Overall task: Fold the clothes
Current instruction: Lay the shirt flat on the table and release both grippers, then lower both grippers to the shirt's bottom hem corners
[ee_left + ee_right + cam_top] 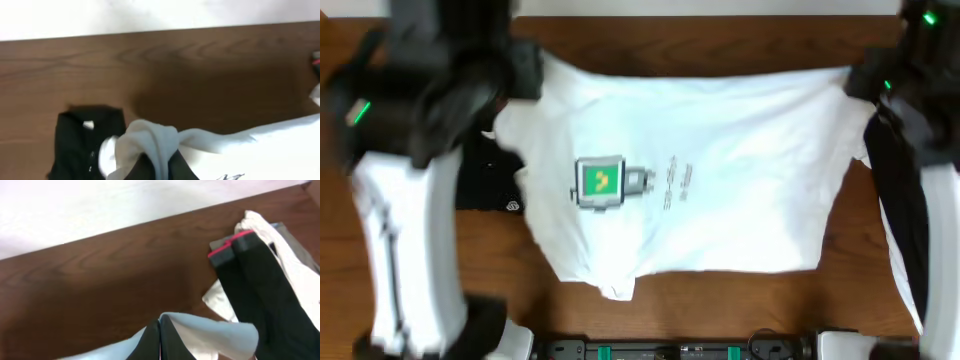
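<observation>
two tight holds on the white t-shirt, left gripper and right gripper; small black text illegible

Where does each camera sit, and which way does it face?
Overhead: above the brown wooden table, facing straight down on the white green-print T-shirt; left arm and right arm show.
Left wrist: on the left arm, facing across the table; left gripper pinches shirt fabric.
Right wrist: likewise; right gripper pinches fabric.
Shared: all show the T-shirt.
</observation>
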Available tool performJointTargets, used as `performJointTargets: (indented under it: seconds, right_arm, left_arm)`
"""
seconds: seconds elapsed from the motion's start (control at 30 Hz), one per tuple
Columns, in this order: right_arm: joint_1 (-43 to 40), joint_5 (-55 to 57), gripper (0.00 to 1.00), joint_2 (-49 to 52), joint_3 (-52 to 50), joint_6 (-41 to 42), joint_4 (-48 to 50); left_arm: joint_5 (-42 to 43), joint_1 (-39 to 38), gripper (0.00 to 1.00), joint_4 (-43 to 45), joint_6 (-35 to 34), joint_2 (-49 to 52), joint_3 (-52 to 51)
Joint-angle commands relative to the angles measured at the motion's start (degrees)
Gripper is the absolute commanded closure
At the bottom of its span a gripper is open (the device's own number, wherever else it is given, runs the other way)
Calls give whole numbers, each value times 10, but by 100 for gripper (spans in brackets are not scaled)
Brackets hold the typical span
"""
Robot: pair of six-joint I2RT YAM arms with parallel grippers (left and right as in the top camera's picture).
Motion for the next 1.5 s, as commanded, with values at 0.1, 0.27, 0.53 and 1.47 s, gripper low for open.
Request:
performJointTargets:
  seconds: [0.1, 0.27, 0.53, 1.47]
  right_arm:
    - [-5, 10, 82, 123, 4, -29, 112]
    - [-11, 10, 27, 193, 4, -64, 154]
    - [-31, 3, 12, 175, 4, -64, 23]
    - [-31, -129, 7, -69, -26, -44, -295]
  left_arm:
    - [-28, 3, 61, 107, 47, 141, -2]
    - [-123, 10, 25, 148, 47, 210, -2]
    - [-137, 39, 18, 12, 40, 183, -2]
    - [-31, 47, 18, -158, -127, -273, -323]
